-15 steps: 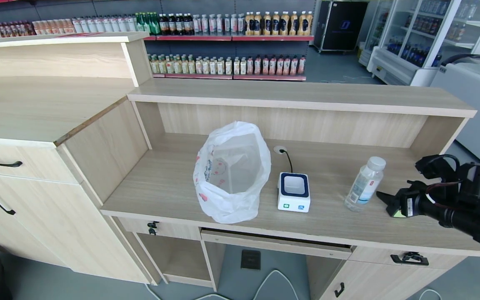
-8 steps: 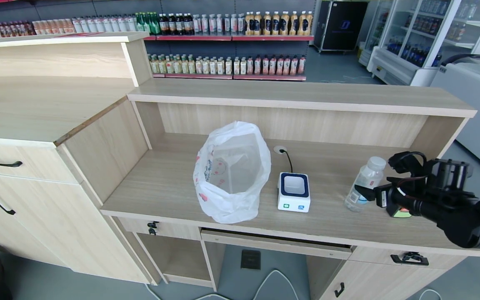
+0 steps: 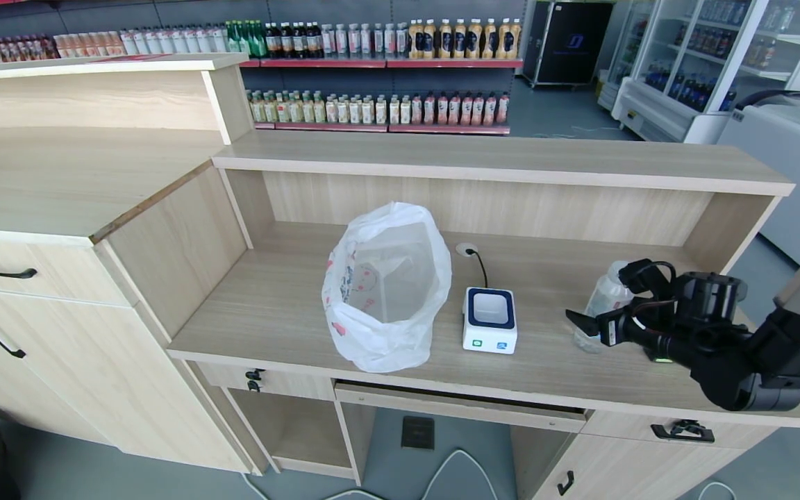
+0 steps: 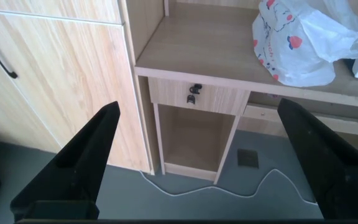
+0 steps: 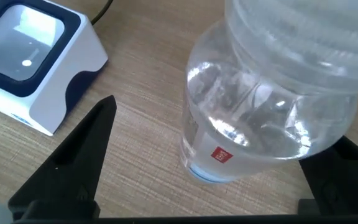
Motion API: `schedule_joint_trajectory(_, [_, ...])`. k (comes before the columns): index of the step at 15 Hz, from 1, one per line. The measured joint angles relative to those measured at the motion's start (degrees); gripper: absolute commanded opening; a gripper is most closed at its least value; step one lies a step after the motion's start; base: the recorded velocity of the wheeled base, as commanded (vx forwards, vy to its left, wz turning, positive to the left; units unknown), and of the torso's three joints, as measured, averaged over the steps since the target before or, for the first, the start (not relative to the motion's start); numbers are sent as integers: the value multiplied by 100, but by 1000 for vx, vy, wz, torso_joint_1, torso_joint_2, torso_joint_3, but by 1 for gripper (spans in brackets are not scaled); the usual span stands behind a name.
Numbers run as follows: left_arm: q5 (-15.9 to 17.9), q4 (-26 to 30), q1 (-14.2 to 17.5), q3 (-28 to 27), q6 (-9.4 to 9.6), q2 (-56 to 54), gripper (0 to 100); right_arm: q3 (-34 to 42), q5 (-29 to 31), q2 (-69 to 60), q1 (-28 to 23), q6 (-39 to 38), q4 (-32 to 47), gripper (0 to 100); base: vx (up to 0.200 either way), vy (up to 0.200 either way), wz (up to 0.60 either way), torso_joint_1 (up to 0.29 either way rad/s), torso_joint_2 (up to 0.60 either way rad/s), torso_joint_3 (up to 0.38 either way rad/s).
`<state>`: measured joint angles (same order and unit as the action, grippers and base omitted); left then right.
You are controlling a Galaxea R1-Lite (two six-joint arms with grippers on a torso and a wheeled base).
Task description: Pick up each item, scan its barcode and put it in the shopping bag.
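Right gripper (image 5: 197,180) advanced, straddling bottle (image 5: 272,93) with side gaps.

the bottle (image 3: 598,305) is of clear plastic with water inside and a pale label with a small red mark. it stands upright on the counter (image 3: 268,305), to the right of the scanner (image 3: 489,321) and apart from it.

the scanner is a small white box. its top window has a dark blue frame and is tilted toward the front. a green and a blue mark are on its front face. a black cable (image 3: 481,267) goes out from its back.

the bag (image 3: 386,285) is of thin white plastic with red prints. it stands just left of the scanner, with its mouth wide open.
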<state>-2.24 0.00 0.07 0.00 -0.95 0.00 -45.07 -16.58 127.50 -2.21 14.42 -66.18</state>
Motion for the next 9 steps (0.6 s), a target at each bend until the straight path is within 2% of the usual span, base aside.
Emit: schedule_joint_trajectory(9, [0, 0, -2, 0, 0, 0, 100, -501, -143, 528, 54, 5, -148, 100, 0, 0, 0, 0, 0, 0])
